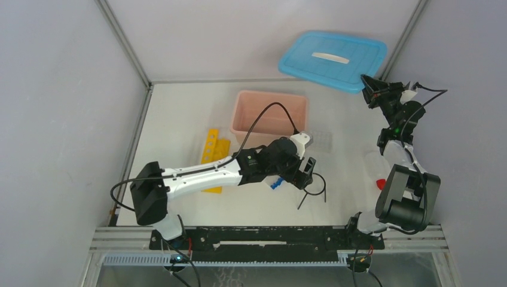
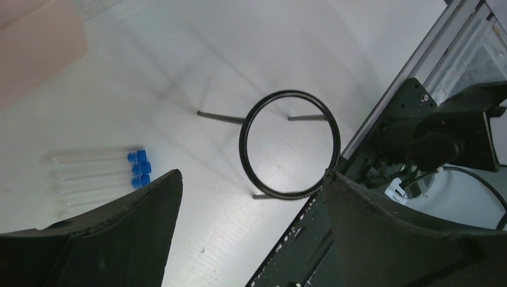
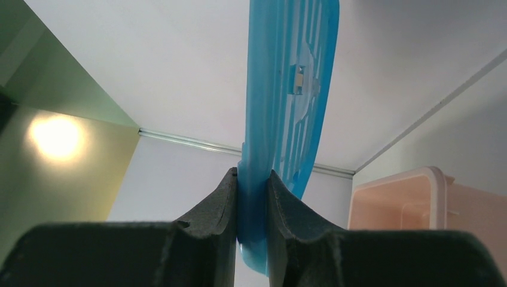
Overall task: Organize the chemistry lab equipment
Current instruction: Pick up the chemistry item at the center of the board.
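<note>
**Yellow rack, capped tubes, wire ring: how each handles and how many**

Yellow plastic comes first: one rack (image 1: 212, 156) lies flat, well off to the left of the left gripper (image 2: 251, 179) and partly under that arm. It looks stiff and light. I would take it by a long edge rather than across the holes.

Just outside the left finger, the blue-capped tubes (image 2: 98, 173) lie side by side on the table (image 1: 179, 119). I count three caps; a fourth tube may sit below them, but it is too faint to tell. They are thin, smooth and round, so they are likely to roll or slip. A pinch across the body near the cap, one tube at a time, seems safest.

Ahead of the fingertips, roughly centred in the gap, stands one black wire ring (image 2: 289, 91) with thin rods jutting from it. It looks rigid, very light and easy to knock aside, and a rod or the rim itself is the place to grip. The left gripper's fingers (image 2: 119, 233) are spread wide, holding nothing and touching nothing.

Beyond that gripper, towards the back, are one pink bin (image 1: 272, 116) and, just beside its right corner, one small clear tray (image 1: 320, 140), probably thin and brittle.

Far right, the right gripper (image 3: 254, 185) pinches the edge of one blue lid (image 3: 287, 78) and holds it up off the table. The lid is broad and bendy, so it may swing.
</note>
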`<state>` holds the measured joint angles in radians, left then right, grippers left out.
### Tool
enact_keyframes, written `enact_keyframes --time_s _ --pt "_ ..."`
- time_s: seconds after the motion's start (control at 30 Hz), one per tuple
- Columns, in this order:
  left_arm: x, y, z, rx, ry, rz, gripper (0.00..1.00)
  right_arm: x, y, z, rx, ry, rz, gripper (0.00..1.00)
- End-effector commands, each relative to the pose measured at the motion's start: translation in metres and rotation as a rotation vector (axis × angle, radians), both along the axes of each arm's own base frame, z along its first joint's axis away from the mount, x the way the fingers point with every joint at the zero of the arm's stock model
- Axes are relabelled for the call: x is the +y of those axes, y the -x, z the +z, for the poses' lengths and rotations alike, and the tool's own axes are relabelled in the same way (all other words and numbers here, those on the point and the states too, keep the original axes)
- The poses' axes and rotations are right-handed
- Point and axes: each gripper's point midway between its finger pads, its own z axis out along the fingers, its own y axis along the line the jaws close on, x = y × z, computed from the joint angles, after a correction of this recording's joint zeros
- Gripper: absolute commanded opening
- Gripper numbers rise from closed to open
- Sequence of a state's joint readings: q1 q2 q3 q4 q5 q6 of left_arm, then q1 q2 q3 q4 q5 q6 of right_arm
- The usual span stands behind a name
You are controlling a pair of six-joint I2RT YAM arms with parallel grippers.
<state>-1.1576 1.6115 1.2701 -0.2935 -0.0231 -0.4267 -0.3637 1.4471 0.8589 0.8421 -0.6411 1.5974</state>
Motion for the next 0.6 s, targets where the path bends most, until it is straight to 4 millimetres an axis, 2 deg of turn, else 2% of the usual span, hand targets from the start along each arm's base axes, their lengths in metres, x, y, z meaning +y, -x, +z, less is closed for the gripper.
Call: enact_keyframes --time_s 0.0,0.2,0.57 --pt "-0.025 -0.014 0.027 -0.052 0.057 0.014 0.9 0.002 0.016 0.035 -0.127 0.03 -0.004 0.0" --pt "-0.032 -0.016 0.011 -0.023 -0.006 0.015 0.85 0.001 0.014 0.031 -0.12 0.032 -0.005 0.0" --pt "-0.025 -0.014 -0.014 0.001 -0.093 0.018 0.72 0.0 0.012 0.028 -0.123 0.026 -0.005 0.0"
